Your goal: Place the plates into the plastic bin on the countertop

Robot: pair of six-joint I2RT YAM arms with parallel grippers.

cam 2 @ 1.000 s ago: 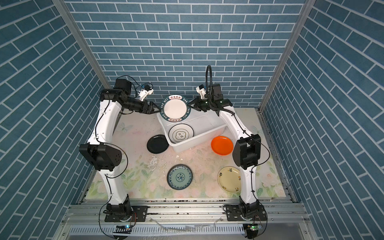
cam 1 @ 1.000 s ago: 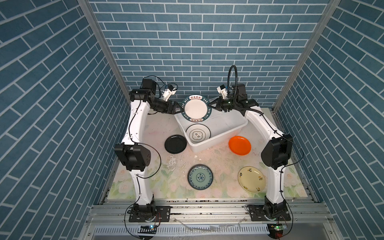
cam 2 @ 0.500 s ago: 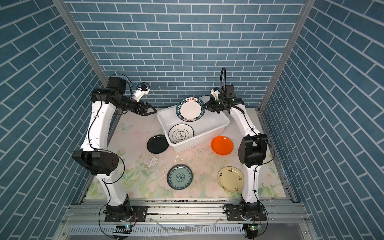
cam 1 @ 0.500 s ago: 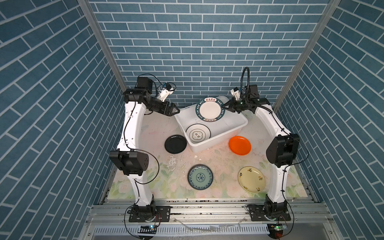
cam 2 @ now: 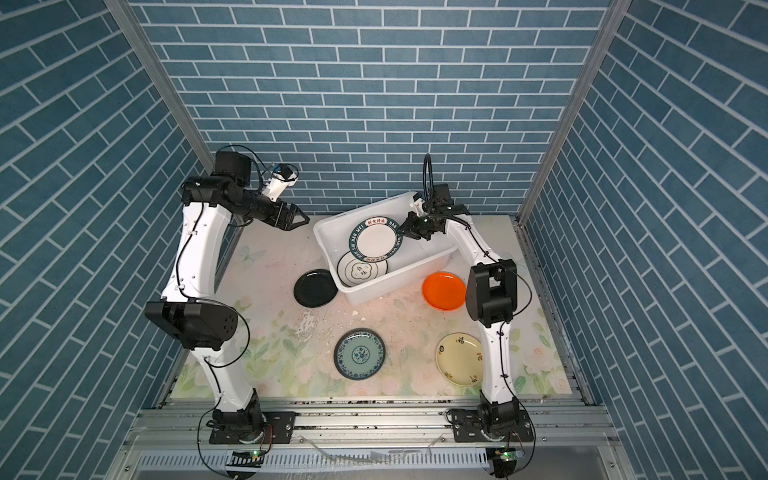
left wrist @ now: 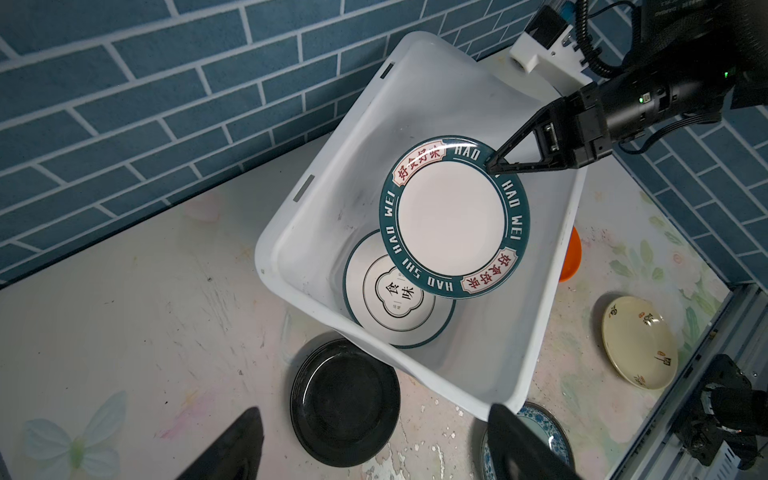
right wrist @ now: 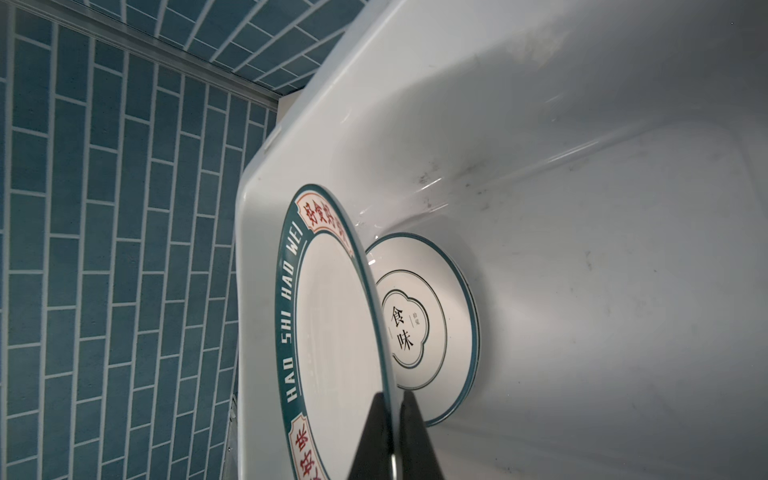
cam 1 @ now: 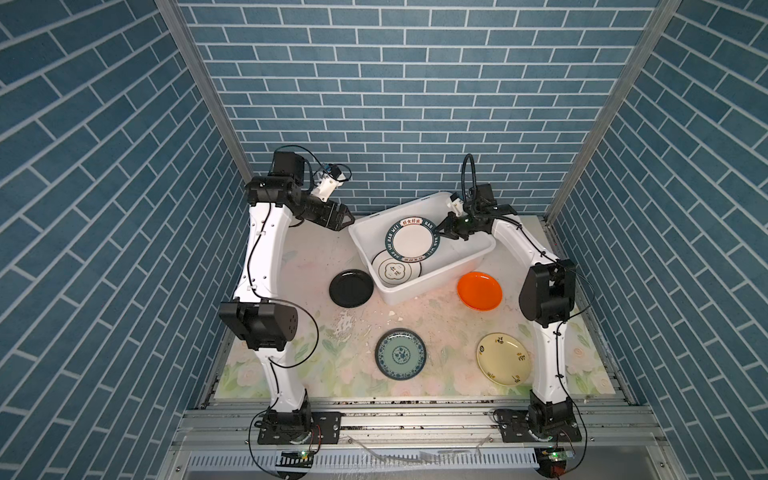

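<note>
White and dark-rimmed: pinches the lettered plate (cam 1: pixel 411 241) by its rim in the clamped right gripper (cam 1: pixel 439 230) over the plastic bin (cam 1: pixel 440 276), above the emblem plate (cam 1: pixel 392 270) lying inside, spreads the left gripper (cam 1: pixel 345 218) empty, leaves black plate (cam 1: pixel 351 288), orange plate (cam 1: pixel 479 291), teal plate (cam 1: pixel 400 353), cream plate (cam 1: pixel 503 358) on the countertop (cam 1: pixel 316 257).

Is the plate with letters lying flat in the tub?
No. The lettered plate hangs tilted over the bin, its rim pinched by the right gripper, above the flat emblem plate.
</note>
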